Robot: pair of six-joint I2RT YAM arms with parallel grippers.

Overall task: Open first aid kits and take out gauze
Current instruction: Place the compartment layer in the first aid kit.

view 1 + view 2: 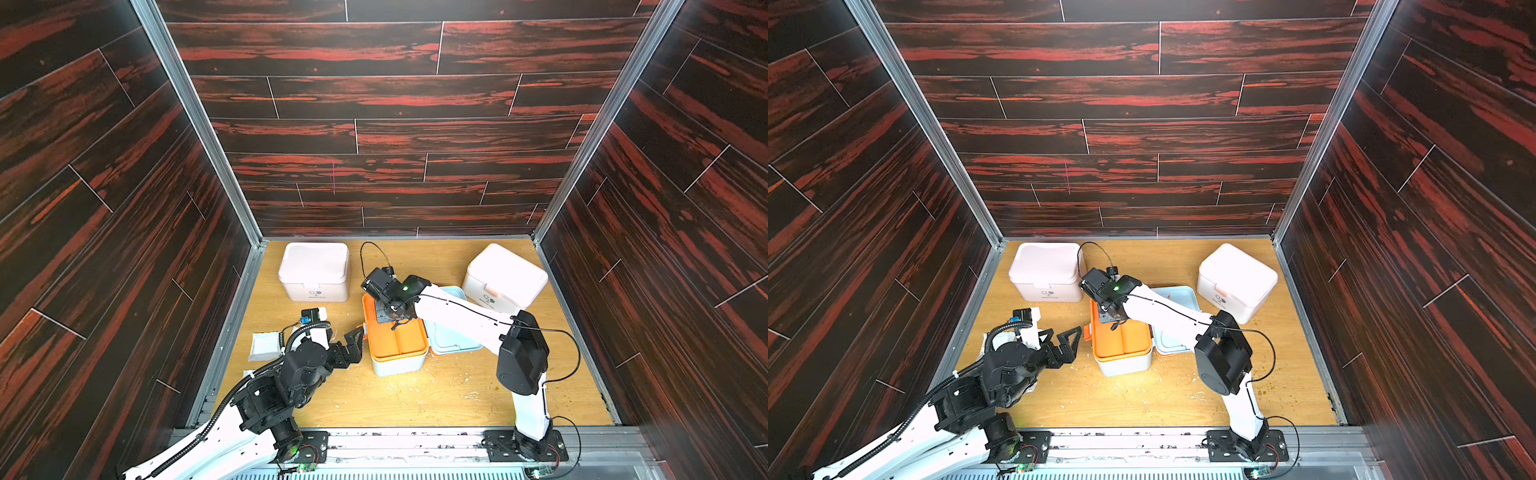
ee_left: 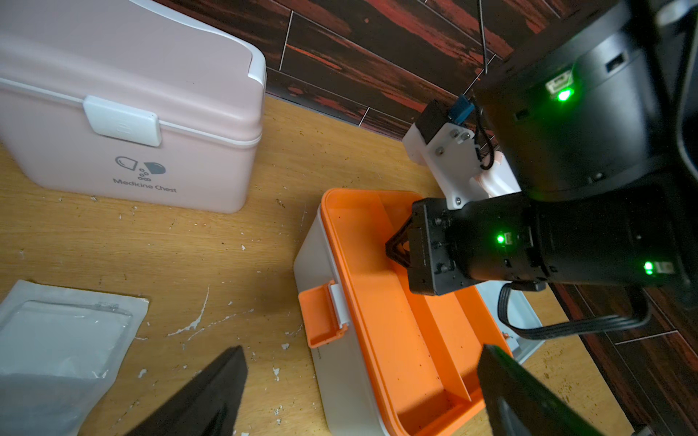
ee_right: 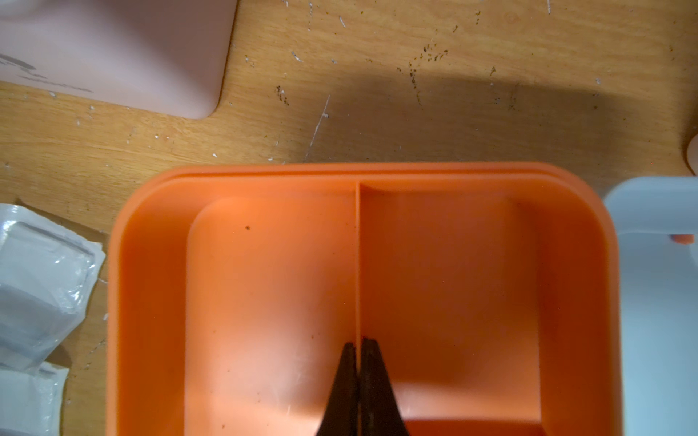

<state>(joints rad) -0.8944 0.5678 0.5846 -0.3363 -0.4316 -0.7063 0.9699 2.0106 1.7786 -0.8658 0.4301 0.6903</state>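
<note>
Black right end effector point(image 3: 357, 372) pressed together, pinching the centre divider of the orange tray point(image 3: 151, 302). The tray sits in the top of the blue-white kit point(image 1: 395, 365), both compartments bare, no gauze in them. The kit's lid point(image 1: 455, 338) is off, lying on the bench point(image 1: 415, 399) touching the kit on the right arm's side. Left end effector point(image 1: 1066, 331) is spread wide, empty, just beside the kit's latch side, not touching. At least 2 gauze packets point(image 1: 266, 345) lie on the bench near the left arm, out of any box. Rear pink kit point(image 1: 313, 270) and angled pink kit point(image 1: 505, 276) both have lids down.

Progress, judged: 1 of 3 kits opened, some gauze out. Left to do: lift the tray clear, check underneath, then open the 2 pink kits.
</note>
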